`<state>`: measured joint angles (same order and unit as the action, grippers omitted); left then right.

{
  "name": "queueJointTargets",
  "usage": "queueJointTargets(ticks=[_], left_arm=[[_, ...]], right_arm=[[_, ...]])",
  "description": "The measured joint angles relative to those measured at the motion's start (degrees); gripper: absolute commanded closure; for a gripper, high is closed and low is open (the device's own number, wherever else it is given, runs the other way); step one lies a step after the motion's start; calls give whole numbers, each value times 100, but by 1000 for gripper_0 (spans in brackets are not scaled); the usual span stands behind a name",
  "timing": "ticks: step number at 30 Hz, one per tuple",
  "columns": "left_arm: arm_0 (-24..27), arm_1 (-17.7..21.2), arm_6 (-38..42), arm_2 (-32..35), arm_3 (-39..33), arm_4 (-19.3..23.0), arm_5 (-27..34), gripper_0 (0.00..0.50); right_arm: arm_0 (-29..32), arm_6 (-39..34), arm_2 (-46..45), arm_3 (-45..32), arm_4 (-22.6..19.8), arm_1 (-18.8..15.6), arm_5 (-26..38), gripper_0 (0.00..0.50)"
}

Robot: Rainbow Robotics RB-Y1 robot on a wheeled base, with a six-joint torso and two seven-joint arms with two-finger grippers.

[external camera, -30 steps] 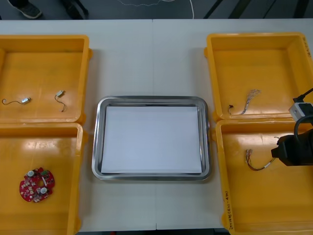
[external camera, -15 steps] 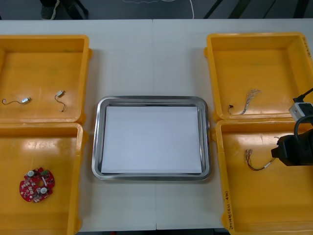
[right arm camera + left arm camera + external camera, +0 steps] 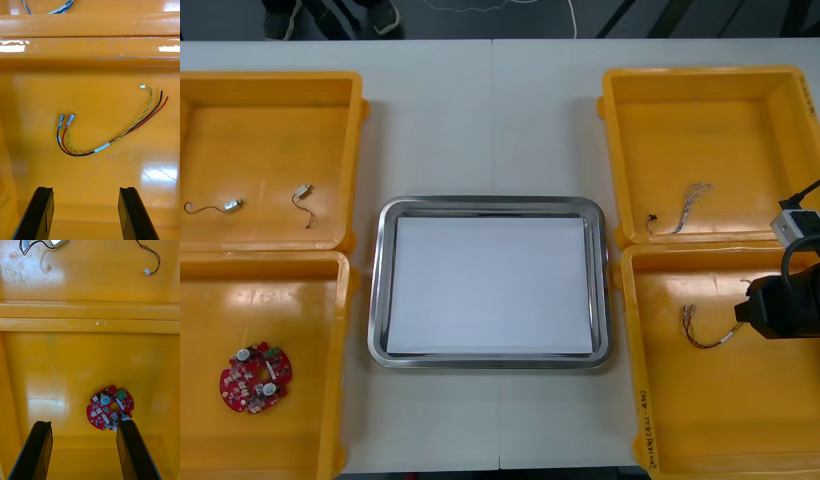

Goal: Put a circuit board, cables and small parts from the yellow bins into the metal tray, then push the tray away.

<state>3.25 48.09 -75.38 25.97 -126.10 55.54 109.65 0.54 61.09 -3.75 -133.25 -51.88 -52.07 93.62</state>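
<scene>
Right jaws apart near the red and yellow cable (image 3: 101, 148); left jaws apart, one finger (image 3: 131, 450) overlapping the circuit board (image 3: 107, 408).

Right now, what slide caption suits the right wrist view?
Open right end effector poised over a red, black and yellow cable lying in a yellow plastic bin.

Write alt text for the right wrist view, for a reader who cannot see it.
The right gripper, open, hovers above the floor of a yellow bin, where a red and yellow cable lies just ahead of it. Beyond the bin's wall, part of a twisted blue and white cable shows in the next bin.
</scene>
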Motion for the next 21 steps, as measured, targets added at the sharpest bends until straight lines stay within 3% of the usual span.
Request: queueJointTargets(ticks=[21], left_arm=[[0,0,0,0,0,0,0,0]], right_arm=[[0,0,0,0,0,0,0,0]])
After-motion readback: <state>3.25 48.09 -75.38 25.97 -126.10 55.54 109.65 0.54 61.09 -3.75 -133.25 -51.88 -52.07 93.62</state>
